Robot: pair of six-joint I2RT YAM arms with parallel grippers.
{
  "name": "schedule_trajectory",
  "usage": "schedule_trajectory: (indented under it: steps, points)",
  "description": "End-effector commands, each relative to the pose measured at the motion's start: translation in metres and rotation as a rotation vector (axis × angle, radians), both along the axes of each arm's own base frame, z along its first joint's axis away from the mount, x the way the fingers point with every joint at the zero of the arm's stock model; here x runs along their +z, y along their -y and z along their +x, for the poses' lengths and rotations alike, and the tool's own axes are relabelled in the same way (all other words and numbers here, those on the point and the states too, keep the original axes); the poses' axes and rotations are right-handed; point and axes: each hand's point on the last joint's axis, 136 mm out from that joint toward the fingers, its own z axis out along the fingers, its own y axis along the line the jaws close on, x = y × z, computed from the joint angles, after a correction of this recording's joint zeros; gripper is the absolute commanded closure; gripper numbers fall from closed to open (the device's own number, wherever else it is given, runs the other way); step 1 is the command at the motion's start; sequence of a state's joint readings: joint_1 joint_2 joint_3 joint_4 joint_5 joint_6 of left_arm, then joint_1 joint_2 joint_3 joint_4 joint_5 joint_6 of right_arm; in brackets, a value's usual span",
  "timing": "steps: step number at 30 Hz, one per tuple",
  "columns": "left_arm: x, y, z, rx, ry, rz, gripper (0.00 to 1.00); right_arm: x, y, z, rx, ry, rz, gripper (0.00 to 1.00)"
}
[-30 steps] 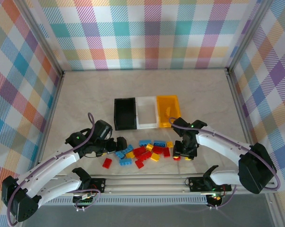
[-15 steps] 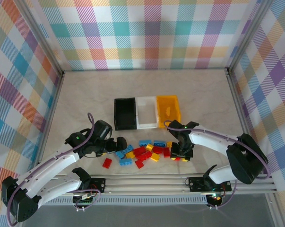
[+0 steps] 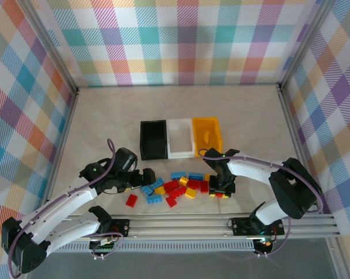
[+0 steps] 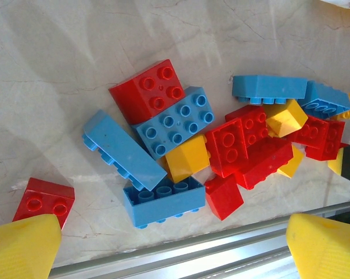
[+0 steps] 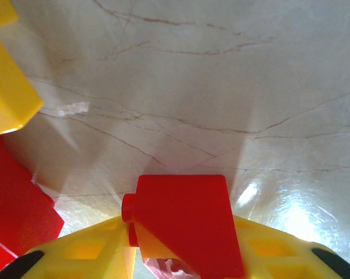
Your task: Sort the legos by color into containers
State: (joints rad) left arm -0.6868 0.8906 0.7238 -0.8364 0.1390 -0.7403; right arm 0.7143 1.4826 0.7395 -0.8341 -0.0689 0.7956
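Note:
Red, blue and yellow legos (image 3: 177, 186) lie heaped on the table in front of the containers: a black bin (image 3: 153, 139), a white bin (image 3: 180, 138) and a yellow-orange bin (image 3: 206, 135) side by side. My right gripper (image 3: 222, 190) is down at the heap's right end. Its yellow fingers (image 5: 82, 250) are shut on a red lego (image 5: 186, 209) just above the table. My left gripper (image 3: 145, 177) hangs open over the heap's left end (image 4: 175, 139) with nothing between its fingertips (image 4: 24, 247). One red lego (image 3: 131, 200) lies apart at the left.
A metal rail (image 3: 180, 224) runs along the near edge, close in front of the heap (image 4: 192, 256). Plaid walls enclose the table on three sides. Bare marbled tabletop (image 3: 180, 104) stretches beyond the bins and to either side.
My right gripper has shifted slightly left at the heap's right end and its fingers have narrowed onto the red lego. The left arm has stayed still.

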Motion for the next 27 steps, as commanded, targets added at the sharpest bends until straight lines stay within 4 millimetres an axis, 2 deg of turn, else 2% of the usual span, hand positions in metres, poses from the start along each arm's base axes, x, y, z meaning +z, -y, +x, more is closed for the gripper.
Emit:
schedule_trajectory:
  steps: [1, 10, 14, 18, 21, 24, 27]
  points:
    - [-0.005, -0.006, -0.006, 0.004, -0.015, 0.018, 0.00, 0.001, 0.000, 0.003, 0.022, 0.012, -0.012, 0.64]
    - [-0.007, -0.004, -0.005, -0.004, -0.014, 0.022, 0.00, 0.021, 0.003, 0.010, 0.044, 0.052, -0.034, 0.69]
    - [-0.004, -0.010, -0.003, 0.001, 0.002, 0.055, 0.00, 0.053, -0.003, 0.022, 0.056, 0.104, -0.012, 0.69]
    - [0.006, -0.026, -0.001, 0.019, 0.019, 0.129, 0.00, 0.098, -0.019, 0.049, 0.099, 0.195, 0.021, 0.69]
    - [0.008, -0.034, -0.003, 0.041, 0.008, 0.146, 0.00, 0.125, -0.039, 0.074, 0.146, 0.243, 0.048, 0.69]
    - [0.009, -0.039, -0.006, 0.061, 0.002, 0.145, 0.00, 0.142, -0.062, 0.100, 0.191, 0.276, 0.073, 0.69]
    - [0.008, -0.047, -0.011, 0.093, -0.007, 0.149, 0.00, 0.149, -0.084, 0.124, 0.245, 0.288, 0.090, 0.69]
